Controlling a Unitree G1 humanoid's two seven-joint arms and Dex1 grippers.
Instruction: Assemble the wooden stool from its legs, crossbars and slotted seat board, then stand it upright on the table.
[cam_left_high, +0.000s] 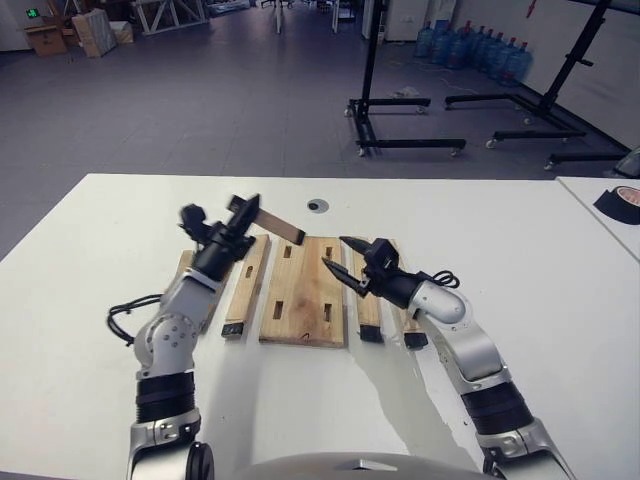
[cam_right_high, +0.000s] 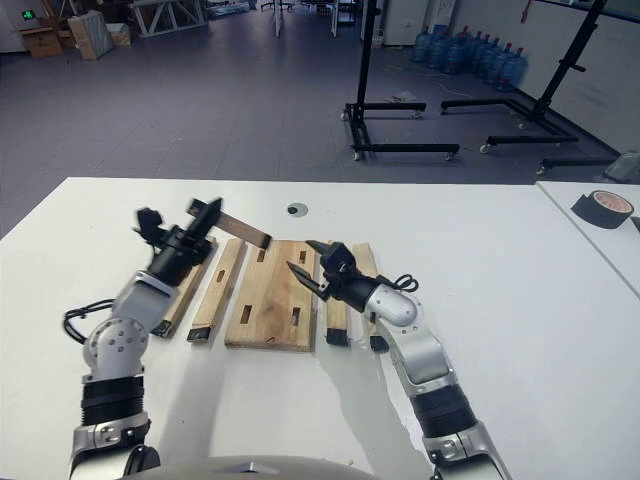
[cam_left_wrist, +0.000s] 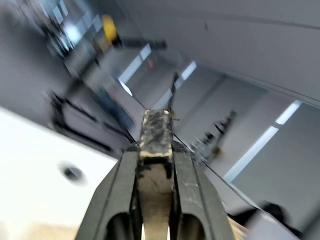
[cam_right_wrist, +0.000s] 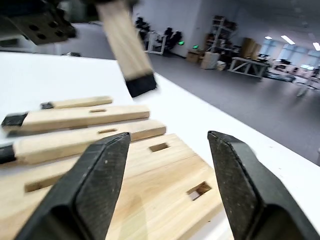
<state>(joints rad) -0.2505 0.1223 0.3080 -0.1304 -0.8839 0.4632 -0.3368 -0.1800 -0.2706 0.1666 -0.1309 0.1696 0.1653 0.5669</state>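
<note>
The slotted seat board (cam_left_high: 305, 290) lies flat in the middle of the white table (cam_left_high: 520, 250). My left gripper (cam_left_high: 240, 212) is shut on a wooden crossbar (cam_left_high: 280, 226) with black ends and holds it in the air above the board's far left corner. The left wrist view has that crossbar (cam_left_wrist: 156, 135) clamped between the fingers. Over the board's right half hovers my right gripper (cam_left_high: 340, 256), open and holding nothing; its wrist view looks past the gripper (cam_right_wrist: 169, 135) onto the board (cam_right_wrist: 150, 200) and the lifted crossbar (cam_right_wrist: 127, 50). A leg (cam_left_high: 247, 285) lies left of the board, and two pieces (cam_left_high: 368, 305) lie at its right.
A further piece (cam_left_high: 185, 265) lies under my left arm. A cable (cam_left_high: 125, 320) loops out from my left arm. A round hole (cam_left_high: 318, 205) sits in the table beyond the board. A black tape roll (cam_left_high: 620, 200) rests on the neighbouring table at the right.
</note>
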